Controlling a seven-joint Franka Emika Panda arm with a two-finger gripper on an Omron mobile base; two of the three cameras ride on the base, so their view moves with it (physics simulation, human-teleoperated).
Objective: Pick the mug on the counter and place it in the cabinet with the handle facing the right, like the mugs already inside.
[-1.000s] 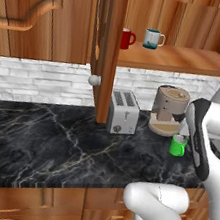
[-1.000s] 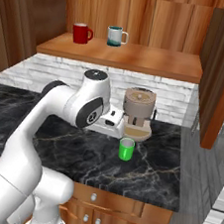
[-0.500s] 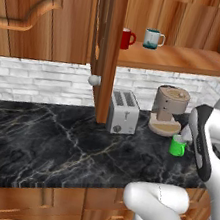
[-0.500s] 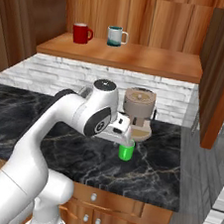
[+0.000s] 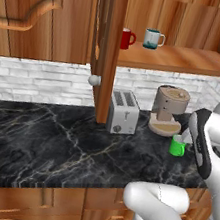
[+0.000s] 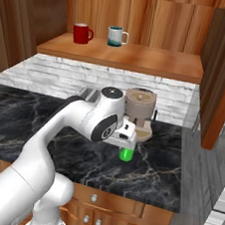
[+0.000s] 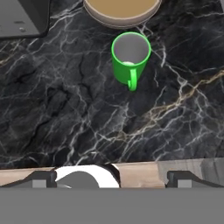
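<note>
The claw [image 7: 112,177] hangs above the counter [image 5: 36,140] with its two dark tips spread wide apart, nothing between them. The green mug [image 7: 130,56] stands upright on the black marble ahead of the tips and below them, roughly on the line midway between the two, well clear of both — no contact. Its mouth faces up toward the hand camera, and its handle [image 7: 132,82] points back toward the claw, the loop being the part of the mug nearest to it. I can see pale grey inside the mug but cannot tell whether anything is in it.

Just beyond the mug, on its far side from the claw, sits the round tan base of the coffee machine [image 5: 168,110], close to the mug's rim; whether the two touch I cannot tell. Further off to one side stands the silver toaster [image 5: 123,113], its slots empty as far as I can see.

Well above the claw the cabinet [image 6: 127,56] is open, its door [image 5: 106,45] swung out with the pale knob [image 5: 94,80] low on its edge. On the plank shelf stand two mugs side by side — the red mug [image 6: 81,33] and the teal mug [image 6: 115,35], slightly apart, the teal one's white handle on its right.
</note>
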